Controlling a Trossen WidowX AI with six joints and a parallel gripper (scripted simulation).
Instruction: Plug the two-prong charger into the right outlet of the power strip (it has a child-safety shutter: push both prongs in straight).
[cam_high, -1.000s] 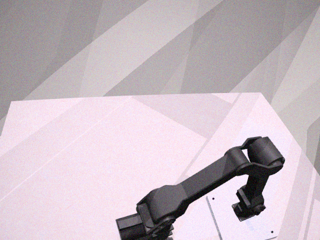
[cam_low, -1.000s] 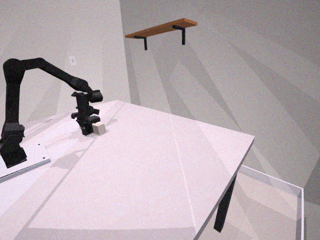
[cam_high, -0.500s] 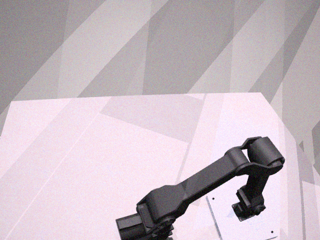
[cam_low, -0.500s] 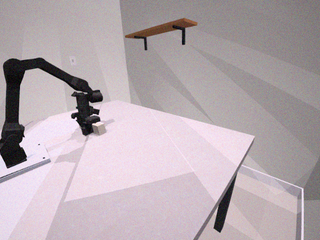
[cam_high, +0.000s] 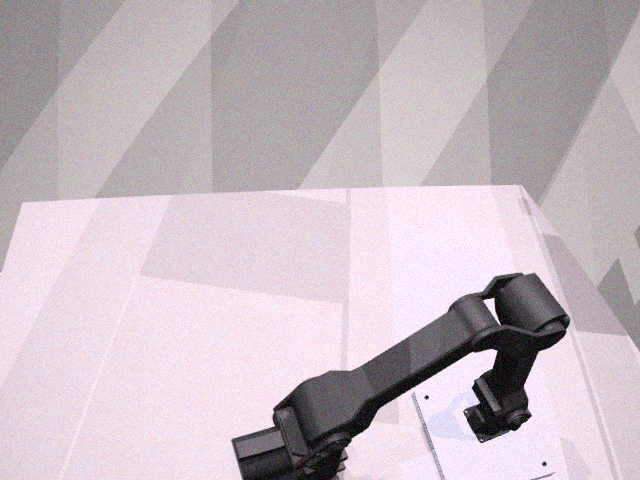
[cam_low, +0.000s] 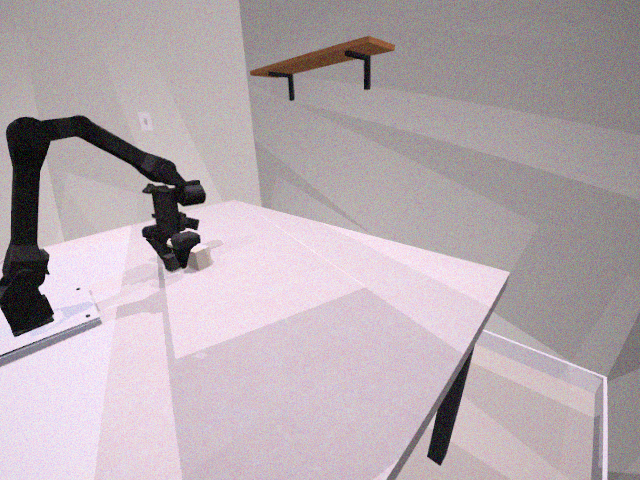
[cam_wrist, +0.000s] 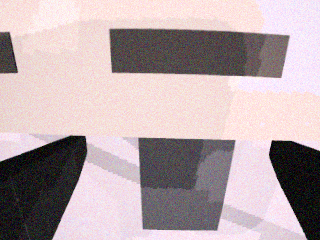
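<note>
The power strip (cam_wrist: 65, 102) is a cream block across the upper part of the wrist view, with two dark rectangles on it, one cut off at the left edge. It also shows in the exterior view (cam_low: 201, 258) as a small block beside the fingers. The charger (cam_wrist: 180, 205) is a dark grey block whose upper end meets the strip's lower edge, below the larger rectangle. Its prongs are hidden, and how deep they sit cannot be told. My gripper (cam_wrist: 179, 145) (cam_low: 177, 265) is open, with a black finger on either side of the charger and a gap on both sides.
The arm's base stands on a white plate (cam_high: 496, 459) (cam_low: 67, 321) with small dark holes. The white table (cam_high: 232, 330) (cam_low: 310, 403) has its edge and a dark leg at the right in the exterior view. A wooden shelf (cam_low: 325, 57) hangs on the wall.
</note>
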